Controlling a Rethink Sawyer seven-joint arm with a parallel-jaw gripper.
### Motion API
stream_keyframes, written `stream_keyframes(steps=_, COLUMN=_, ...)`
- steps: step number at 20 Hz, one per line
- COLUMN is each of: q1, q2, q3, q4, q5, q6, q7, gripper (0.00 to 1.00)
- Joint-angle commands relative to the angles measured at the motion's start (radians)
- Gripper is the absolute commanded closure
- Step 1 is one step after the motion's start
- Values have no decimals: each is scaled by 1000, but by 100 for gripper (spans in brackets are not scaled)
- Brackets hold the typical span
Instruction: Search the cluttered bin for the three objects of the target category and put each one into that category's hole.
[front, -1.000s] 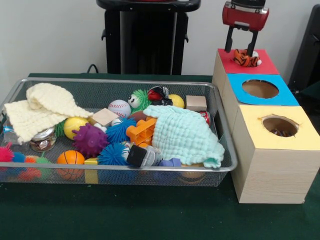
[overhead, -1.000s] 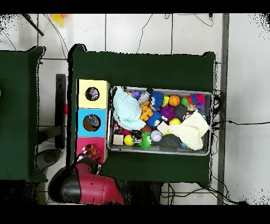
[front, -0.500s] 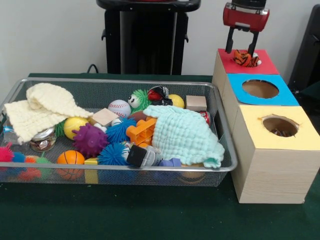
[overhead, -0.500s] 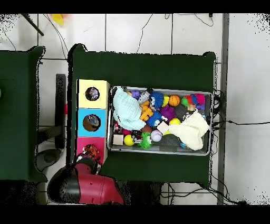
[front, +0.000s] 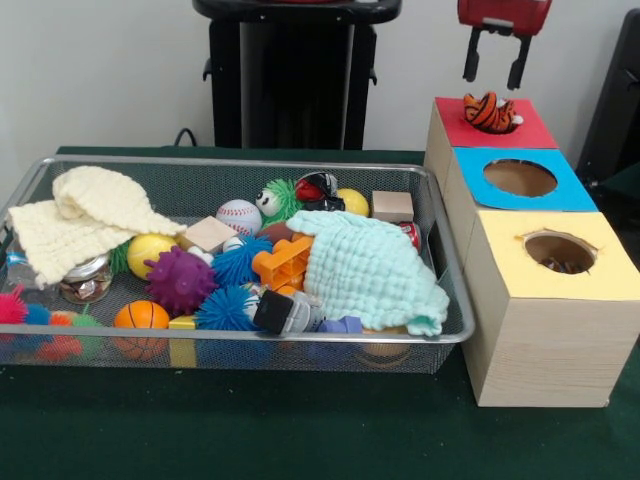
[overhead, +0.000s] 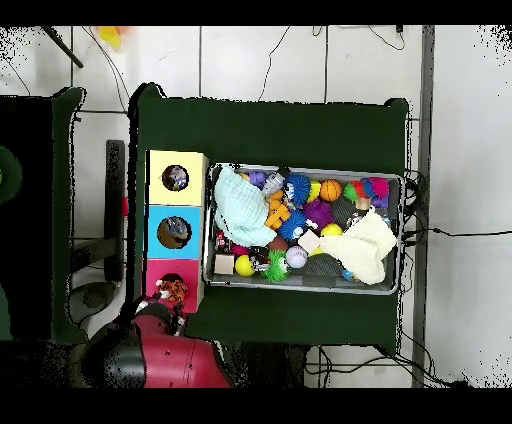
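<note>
The red-and-black gripper (front: 492, 68) hangs with its fingers (front: 470, 62) released and empty directly above the orange-and-black striped plush tiger (front: 489, 110), which sits lodged in the hole of the red-topped wooden box (front: 527, 130), so pressing it through seems wise.

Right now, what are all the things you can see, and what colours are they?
Tiger toy: one, orange and black, on the red hole, not fully in.
Boxes: three, red, blue, yellow tops, right of bin.
Wire bin: one, silver, on green table.
Cloths: two, cream, mint, in bin.
Spiky balls: purple, blue, in bin.
Baseball: one, white.
Basketball: one, orange.
Gripper: open, empty, above the tiger toy.
</note>
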Motion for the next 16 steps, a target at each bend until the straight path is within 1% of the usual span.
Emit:
stream_keyframes(steps=1, q1=-74, q2=88, q3=111, q4=-19, q5=19, q6=-110, q7=170, gripper=0)
stream_keyframes(steps=2, q1=-82, q2=85, q3=115, q4=-18, q5=18, q6=-105, q7=164, gripper=0)
stream_keyframes(steps=5, q1=-62, q2=51, q3=82, q4=-32, q5=19, q6=-39, q7=158, gripper=0)
stream_keyframes(steps=6, q1=-61, q2=45, q3=79, q4=-36, q5=19, q6=-31, q7=157, gripper=0)
stream_keyframes(steps=10, q1=-67, q2=48, q3=82, q4=-35, q5=12, q6=-49, q7=154, gripper=0)
stream_keyframes(steps=11, q1=-68, q2=50, q3=79, q4=-40, q5=8, q6=-44, q7=150, gripper=100)
stream_keyframes(steps=13, q1=-60, q2=54, q3=68, q4=-46, q5=7, q6=-46, q7=153, gripper=100)
stream_keyframes(steps=16, q1=-50, q2=57, q3=52, q4=-62, q5=3, q6=-23, q7=147, gripper=100)
